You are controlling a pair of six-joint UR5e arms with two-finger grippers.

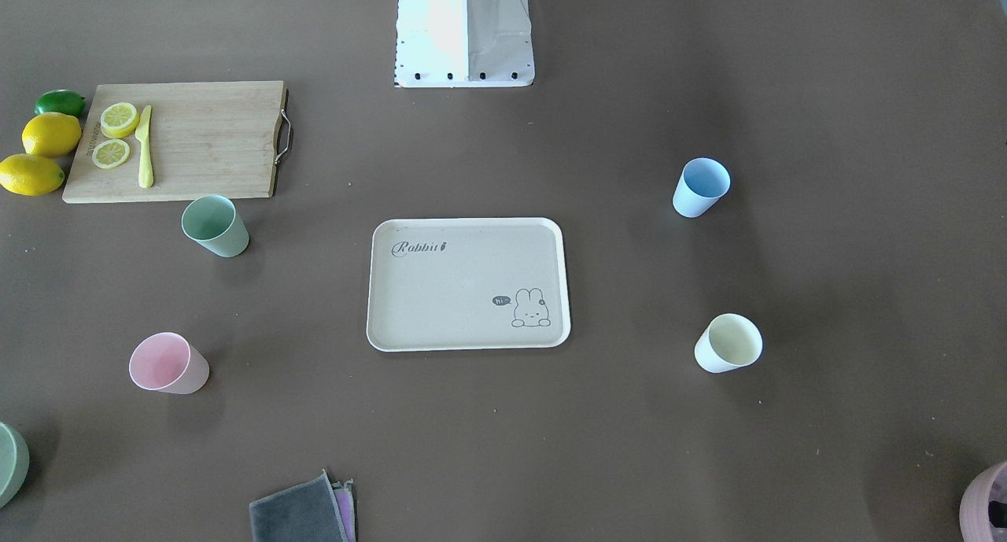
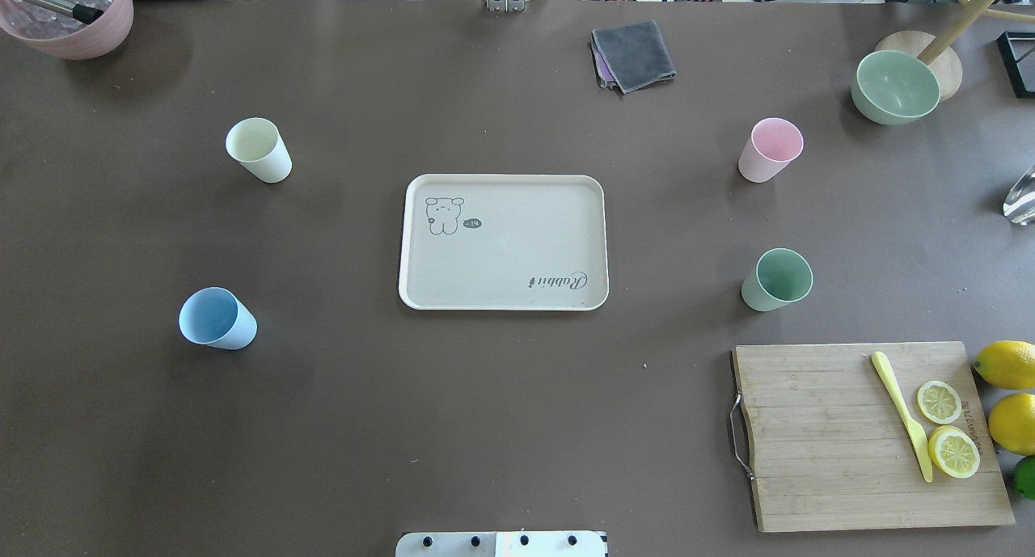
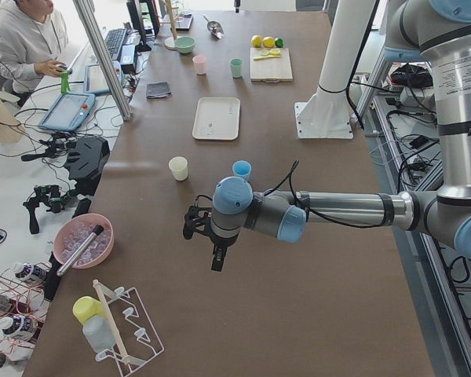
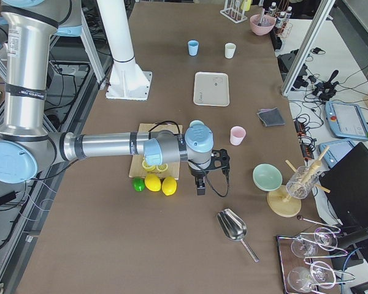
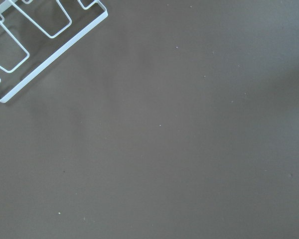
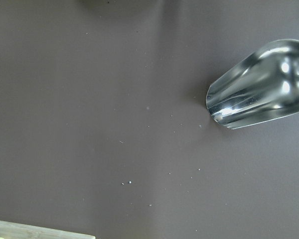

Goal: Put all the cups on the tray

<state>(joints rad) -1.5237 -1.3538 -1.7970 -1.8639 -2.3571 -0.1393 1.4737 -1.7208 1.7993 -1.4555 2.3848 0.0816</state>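
A: Cups: four of them, all upright on the table, none on the tray yet. Where does each one stand?

B: The tray lies mid-table, bare. On the robot's left, well apart from the tray, are the cream cup and the blue cup. On its right are the pink cup and the green cup, the green one near the cutting board.

A: Anything inside the containers?

B: All four cups look empty, and so does the green bowl. The pink bowl holds clear pieces, beads or ice, I cannot tell which.

A: And the pincers?

B: The left gripper and the right gripper hang over opposite table ends, far from any cup. Both are wide open.

A: What could go wrong?

B: The cups seem light and tapered, so an off-centre pinch could tip one or let it slip. A later cup could also knock one already on the tray.
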